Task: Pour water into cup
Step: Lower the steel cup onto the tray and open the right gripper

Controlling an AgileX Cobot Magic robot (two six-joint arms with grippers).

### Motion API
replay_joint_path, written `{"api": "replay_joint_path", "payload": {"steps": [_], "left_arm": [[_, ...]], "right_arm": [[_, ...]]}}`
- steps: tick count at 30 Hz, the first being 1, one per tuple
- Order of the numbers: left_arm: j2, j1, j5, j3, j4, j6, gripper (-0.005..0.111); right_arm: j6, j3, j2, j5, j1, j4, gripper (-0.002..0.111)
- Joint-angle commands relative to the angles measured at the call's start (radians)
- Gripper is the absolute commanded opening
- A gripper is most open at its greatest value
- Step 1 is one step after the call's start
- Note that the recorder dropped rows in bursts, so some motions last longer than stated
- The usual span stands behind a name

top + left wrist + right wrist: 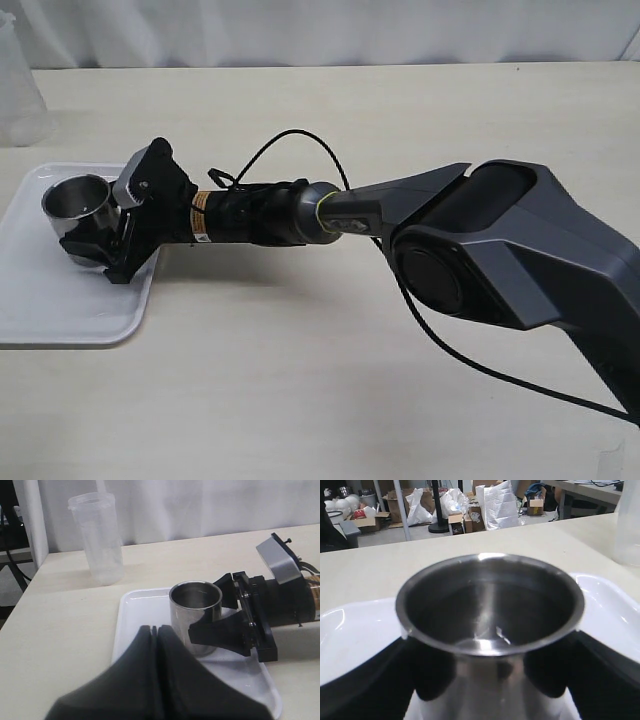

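- The right gripper [207, 611] was clasped around the cup [70, 205], one dark finger against its near wall and the other against its far wall.
- The left gripper [156, 630] was clenched with nothing in it and hung just near of the tray [50, 300].
- The cup stood at the far right part of the white tray, which lay at the left side of the table [350, 380]. Whether its base rested on the tray or was just clear of it could not be told.
- The step in hand seemed to be letting go of the cup.
- For any new hold, the grip should sit around the middle of the wall, square to it. The cup should be kept upright and level through any lift, so that nothing spills.
- Smooth steel may slip in the fingers, so a slow, straight rise would be safer than a swing.
- The translucent beaker [97, 540] stood well apart, off the tray at the far left. Any move towards it should clear its rim.
- The cup was short, round and handleless, of brushed steel with a bright rim and a dark inside.
- A small shiny glint [492, 632] lay low inside it. That may have been the water, but the pictures did not settle it.
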State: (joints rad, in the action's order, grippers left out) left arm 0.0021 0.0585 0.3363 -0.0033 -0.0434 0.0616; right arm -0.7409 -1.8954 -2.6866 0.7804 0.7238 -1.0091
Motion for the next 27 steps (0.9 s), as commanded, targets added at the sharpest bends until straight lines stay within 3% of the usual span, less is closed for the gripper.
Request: {"api": "replay_joint_path", "payload": {"steps": [1,5,27], "left_arm": [[-0.002,-0.001,-0.013,0.003,0.001,-0.007,0.000],[-0.002,-0.001,-0.013,0.003,0.001,-0.007,0.000],[-0.002,-0.001,-0.013,0.003,0.001,-0.007,0.000]], "right_arm": [[0.004,-0.005,0.001,0.000,0.001,-0.001,0.070],[0.004,-0.005,0.001,-0.004,0.001,-0.001,0.082],[-0.006,-0.006,0.014,-0.003,0.001,-0.001,0.082]]}}
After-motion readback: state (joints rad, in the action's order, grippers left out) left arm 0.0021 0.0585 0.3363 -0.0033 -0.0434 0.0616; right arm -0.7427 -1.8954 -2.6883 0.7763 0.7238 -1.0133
